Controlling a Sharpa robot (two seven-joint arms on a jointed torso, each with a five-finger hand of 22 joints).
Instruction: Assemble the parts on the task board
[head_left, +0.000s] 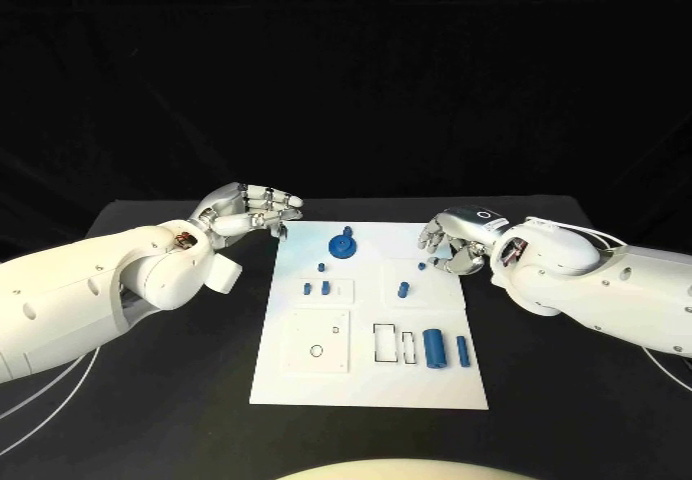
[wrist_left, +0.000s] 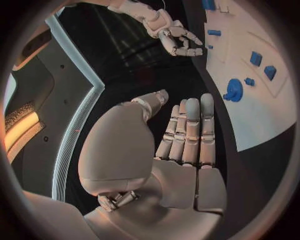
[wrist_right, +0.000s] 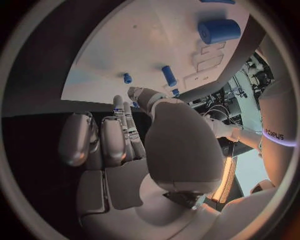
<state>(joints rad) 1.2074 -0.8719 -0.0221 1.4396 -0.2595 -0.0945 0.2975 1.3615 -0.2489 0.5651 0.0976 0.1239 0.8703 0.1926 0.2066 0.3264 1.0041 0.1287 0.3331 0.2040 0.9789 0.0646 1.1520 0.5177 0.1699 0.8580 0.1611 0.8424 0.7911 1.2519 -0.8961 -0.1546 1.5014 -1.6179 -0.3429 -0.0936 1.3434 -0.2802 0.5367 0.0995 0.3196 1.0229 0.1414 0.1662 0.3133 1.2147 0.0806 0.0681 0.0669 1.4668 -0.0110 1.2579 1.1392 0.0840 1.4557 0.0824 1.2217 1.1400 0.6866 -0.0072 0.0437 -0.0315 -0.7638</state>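
Left hand: the left hand (head_left: 248, 212) hangs over the black table (head_left: 173, 400) just off the board's far left corner, touching nothing; in the left wrist view its fingers (wrist_left: 190, 130) lie straight and side by side, the thumb a little apart, with nothing in them
Board: the white board (head_left: 433, 385) lies in the middle of the table, its long sides running from the near edge to the far edge
Round part: a blue round part with a knob (head_left: 343, 246) stands near the board's far edge, between the two hands
Small pegs: one small blue peg (head_left: 320, 267) sits just nearer than the round part; two more (head_left: 316, 288) stand side by side on the left half
Square plate: a raised white square with a small ring marked on it (head_left: 317, 342) fills the near left part of the board; nothing lies in it
Middle peg: a short blue peg (head_left: 402, 290) stands on the right half
Slots: outlined rectangular slots (head_left: 387, 342) on the near right part look unfilled
Cylinders: a thick blue cylinder (head_left: 434, 347) and a thin one (head_left: 463, 349) lie side by side just right of the slots
Right hand: the right hand (head_left: 450, 243) hangs at the board's far right edge, fingers (wrist_right: 125, 127) curled in, holding nothing
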